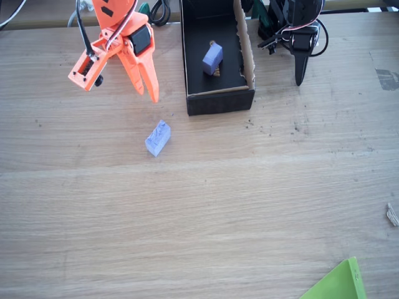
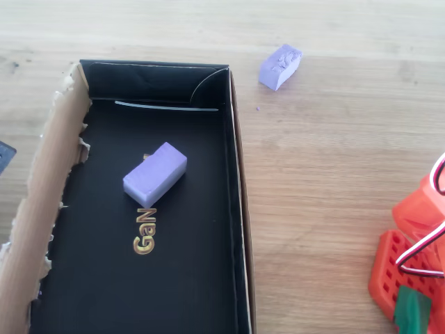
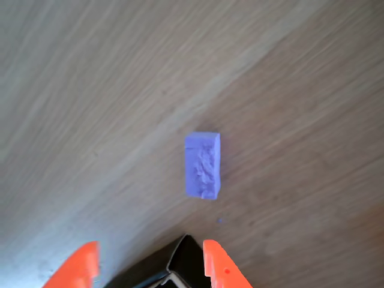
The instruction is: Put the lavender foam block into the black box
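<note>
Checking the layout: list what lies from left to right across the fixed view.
Orange gripper → lavender foam block on the table → black box with a purple block inside → black arm → green sheet at the bottom corner.

Hobby workbench: wooden tabletop (image 1: 199, 205), cables (image 1: 159, 9), printed arm parts.

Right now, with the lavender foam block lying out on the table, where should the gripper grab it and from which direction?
Come straight down from above and close across the two long sides of the lavender foam block, at its middle. It lies flat on the bare table, rough face up, with free room all round, well apart from the black box. The gripper hangs above it, apparently open.
</note>
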You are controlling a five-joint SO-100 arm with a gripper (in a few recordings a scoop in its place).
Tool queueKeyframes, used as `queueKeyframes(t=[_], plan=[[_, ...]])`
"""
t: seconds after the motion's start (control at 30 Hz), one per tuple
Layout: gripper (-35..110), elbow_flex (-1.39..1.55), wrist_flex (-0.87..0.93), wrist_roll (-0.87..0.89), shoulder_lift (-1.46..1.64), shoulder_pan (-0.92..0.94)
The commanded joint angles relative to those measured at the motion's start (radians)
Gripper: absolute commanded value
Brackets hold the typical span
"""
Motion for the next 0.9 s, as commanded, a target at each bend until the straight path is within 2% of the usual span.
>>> queueKeyframes(t=[0.0,0.4,0.87], plan=[[26,0.005,0.025,0.021,0.046,0.005],[26,0.0,0.018,0.048,0.008,0.0],[29,0.006,-0.095,0.057,-0.21,-0.009]])
